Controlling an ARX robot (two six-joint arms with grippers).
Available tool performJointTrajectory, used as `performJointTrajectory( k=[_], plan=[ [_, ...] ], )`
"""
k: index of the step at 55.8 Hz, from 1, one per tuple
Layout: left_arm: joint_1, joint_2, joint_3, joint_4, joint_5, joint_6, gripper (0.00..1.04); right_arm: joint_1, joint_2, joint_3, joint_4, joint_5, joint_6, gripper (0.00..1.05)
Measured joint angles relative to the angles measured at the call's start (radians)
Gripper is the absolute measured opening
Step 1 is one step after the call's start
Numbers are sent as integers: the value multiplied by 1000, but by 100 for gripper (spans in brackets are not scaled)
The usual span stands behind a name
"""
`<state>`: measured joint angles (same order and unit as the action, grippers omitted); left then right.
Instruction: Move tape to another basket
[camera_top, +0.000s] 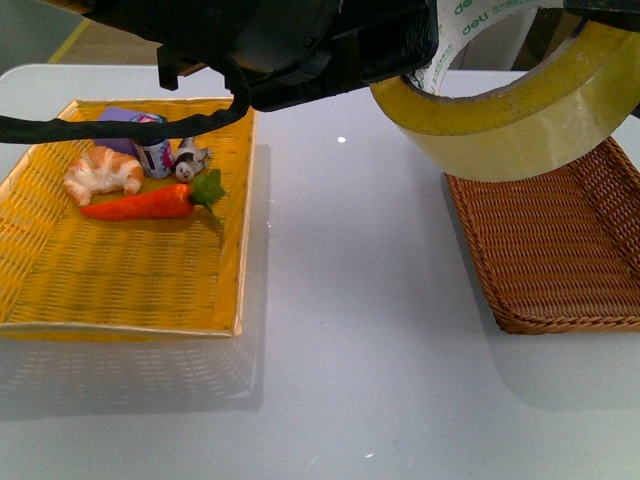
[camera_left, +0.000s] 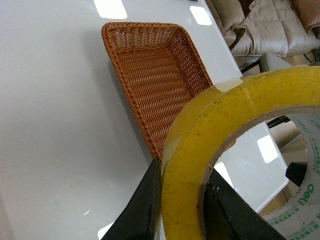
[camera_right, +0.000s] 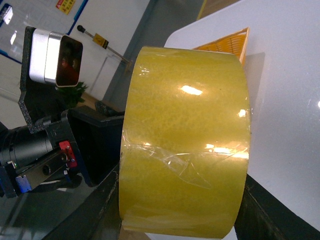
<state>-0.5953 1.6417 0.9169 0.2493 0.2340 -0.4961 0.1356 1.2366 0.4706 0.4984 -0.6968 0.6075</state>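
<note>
While raised above table, tape is pinched through its wall by left gripper (one finger inside core); right gripper straddles roll, clamping undeterminable; basket lies below.

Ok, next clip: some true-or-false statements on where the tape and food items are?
The brown wicker basket stands right of the yellow tray in the front view. True.
The left tool pinches the wall of the tape, one finger inside the core. True.
The tape rests in the basket. False: it is held in the air.
The carrot lies beside the croissant in the yellow tray. True.
The tray holds only those two. False: a small can stands there too.
</note>
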Motion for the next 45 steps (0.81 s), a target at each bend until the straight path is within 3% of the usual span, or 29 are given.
performJointTrajectory(
  k=[31,45],
  plan=[
    [25,-193,-66,32,-27,-34,97,-23,7,-4,11,-7,27,48],
    [98,-392,-160,75,-28,-29,96,-113,27,-18,41,-16,52,48]
  ],
)
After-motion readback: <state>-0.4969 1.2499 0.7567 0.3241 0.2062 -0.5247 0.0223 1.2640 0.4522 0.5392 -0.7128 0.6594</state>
